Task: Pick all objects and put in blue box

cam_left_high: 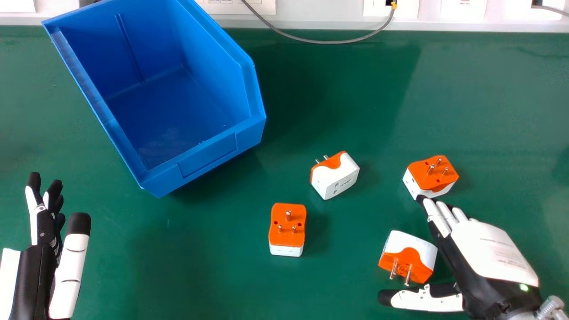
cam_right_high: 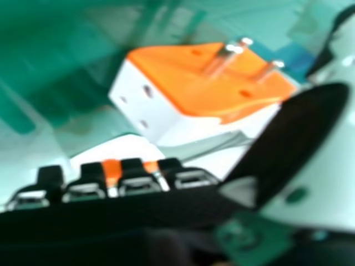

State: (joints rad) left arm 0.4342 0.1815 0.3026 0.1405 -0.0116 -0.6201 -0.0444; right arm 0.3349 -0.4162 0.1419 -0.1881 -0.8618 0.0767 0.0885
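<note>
Your right hand (cam_left_high: pixel 491 251) is wide open and empty, thumb spread well away from the fingers. The near plug (cam_left_high: pixel 407 257) lies on the table (cam_left_high: pixel 200 275) between them, outside the box (cam_left_high: pixel 206 155). Your fingertips are right by the far plug (cam_left_high: pixel 432 175), so I'd draw them clear before closing; which plug the hand camera shows is hard to say. Squeeze across the plug's body, keeping off the pins. Left hand (cam_left_high: pixel 45 226), open, waits at the head view's left.

green tabletop (cam_left_high: pixel 200 275) spanned the view, pale strip (cam_left_high: pixel 489 25) ran along its far edge, white panels (cam_left_high: pixel 464 9) lined up there, grey cable (cam_left_high: pixel 329 42) sagged in a loop, yellow piece (cam_left_high: pixel 394 5) sat on it, soft shadows darkened the green
</note>
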